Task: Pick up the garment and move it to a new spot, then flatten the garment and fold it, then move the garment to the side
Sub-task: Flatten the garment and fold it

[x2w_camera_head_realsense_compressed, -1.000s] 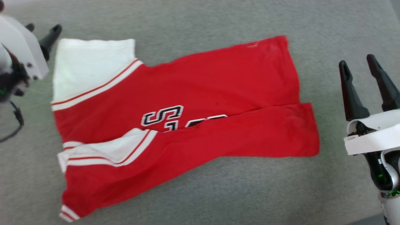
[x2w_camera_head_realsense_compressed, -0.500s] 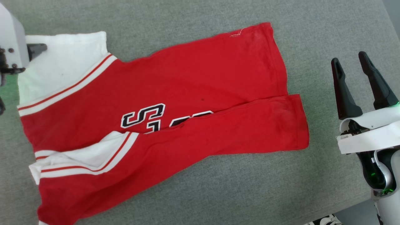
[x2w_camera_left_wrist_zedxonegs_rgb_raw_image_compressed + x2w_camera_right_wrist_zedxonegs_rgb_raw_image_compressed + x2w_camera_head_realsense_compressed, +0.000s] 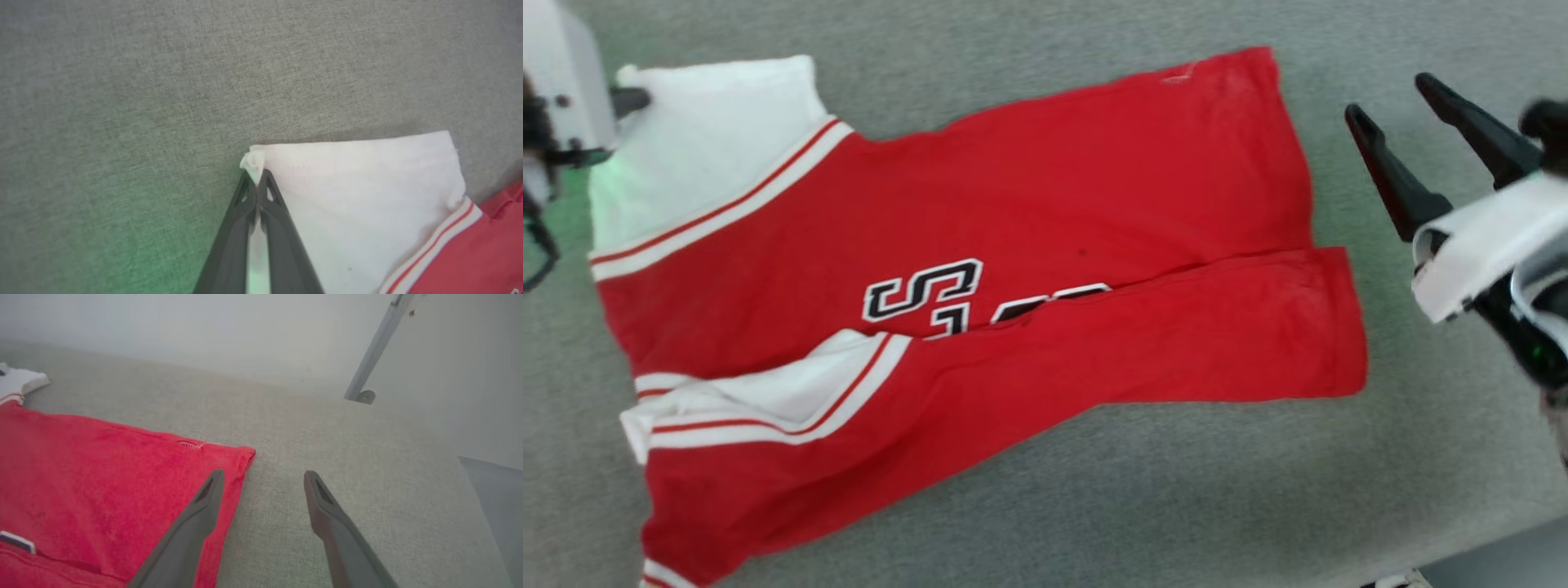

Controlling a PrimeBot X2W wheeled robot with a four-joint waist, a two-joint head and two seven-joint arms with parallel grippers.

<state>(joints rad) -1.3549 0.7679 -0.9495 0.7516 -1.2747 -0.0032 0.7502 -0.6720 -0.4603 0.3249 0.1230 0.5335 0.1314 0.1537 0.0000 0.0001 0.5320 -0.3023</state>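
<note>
Likely limp, light red-and-white basketball shirt; left gripper clenched on its upper-left white sleeve corner; right gripper released.

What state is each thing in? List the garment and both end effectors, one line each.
garment: lying on the grey surface, partly folded, one long edge turned over part of the black lettering.
white sleeve: flat, one corner pinched.
left end effector: shut on the white sleeve's corner.
right end effector: open, holding nothing, beside the garment's red hem corner.
</note>
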